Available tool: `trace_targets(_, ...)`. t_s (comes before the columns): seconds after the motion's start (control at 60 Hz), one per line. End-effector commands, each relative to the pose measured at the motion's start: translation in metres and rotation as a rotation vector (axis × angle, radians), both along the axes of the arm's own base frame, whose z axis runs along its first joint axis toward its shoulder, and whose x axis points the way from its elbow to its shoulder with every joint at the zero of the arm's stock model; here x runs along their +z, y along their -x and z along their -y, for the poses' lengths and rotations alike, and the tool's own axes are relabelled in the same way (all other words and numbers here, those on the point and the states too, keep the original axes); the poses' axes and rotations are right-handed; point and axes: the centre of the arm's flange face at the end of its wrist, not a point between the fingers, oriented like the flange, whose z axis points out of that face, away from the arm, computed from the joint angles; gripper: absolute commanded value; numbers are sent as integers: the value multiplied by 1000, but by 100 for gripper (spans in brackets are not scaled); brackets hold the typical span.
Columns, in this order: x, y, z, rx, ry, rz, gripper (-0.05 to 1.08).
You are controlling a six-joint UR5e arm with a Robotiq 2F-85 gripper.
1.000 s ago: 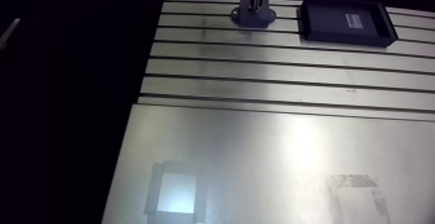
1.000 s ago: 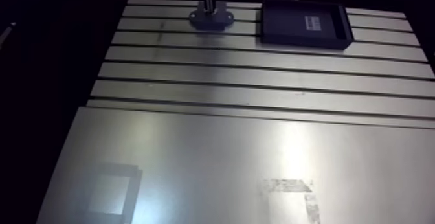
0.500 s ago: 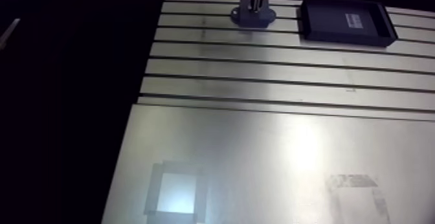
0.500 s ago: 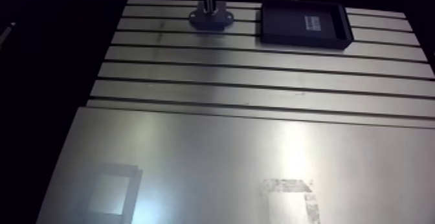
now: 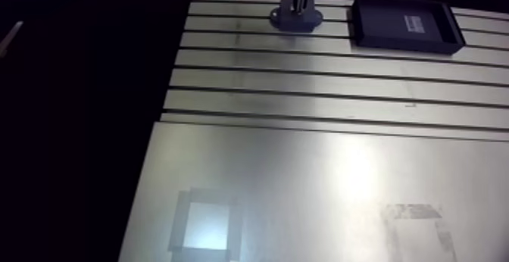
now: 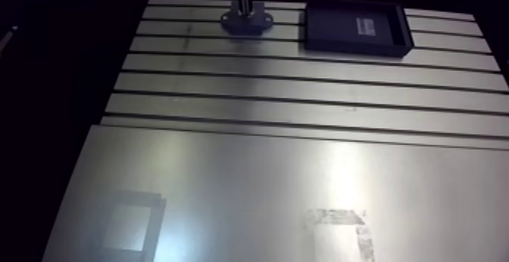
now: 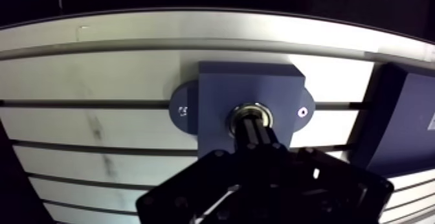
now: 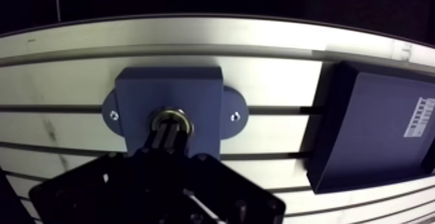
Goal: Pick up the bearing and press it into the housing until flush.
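Bearing [image 7: 251, 113]: is sitting in the round bore in the middle of the housing's top face; its bright metal ring is showing around the fingertips; I cannot tell whether it is lying flush.
Housing [image 7: 223, 87]: a blue block with a rounded ear on each side and a small screw hole in each ear; is standing on the table near its far edge, straddling a slot; in the arm view it is showing small and far off, near the tray.
Gripper [image 7: 254, 128]: is reaching down over the housing; its two dark fingers are standing narrow, drawn close together with only a thin slit between them; the tips are meeting the bearing at its centre, and the ring is showing wider than the pair of tips; whether they are resting on top or entering the inner hole I cannot tell.
Table [image 7: 90, 78]: slotted aluminium; its dark slots are running under the housing and the tray.
Tray [image 8: 372, 120]: dark, shallow, rectangular; is lying beside the housing, apart from it, with bare table between; a small pale label [image 8: 419, 116] is showing inside it.
Plate [image 6: 250, 182]: a smooth metal sheet, covering the near part of the table in the arm view; a dark square outline [image 6: 130, 226] and a patch of scuffed marks [image 6: 341, 223] are showing on it, both well apart from the housing.
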Motion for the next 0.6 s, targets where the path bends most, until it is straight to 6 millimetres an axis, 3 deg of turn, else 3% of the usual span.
trace_targets(0.017,1,1,1,3,0,-3,107)
trace_targets(0.6,20,2,-1,12,1,-23,107)
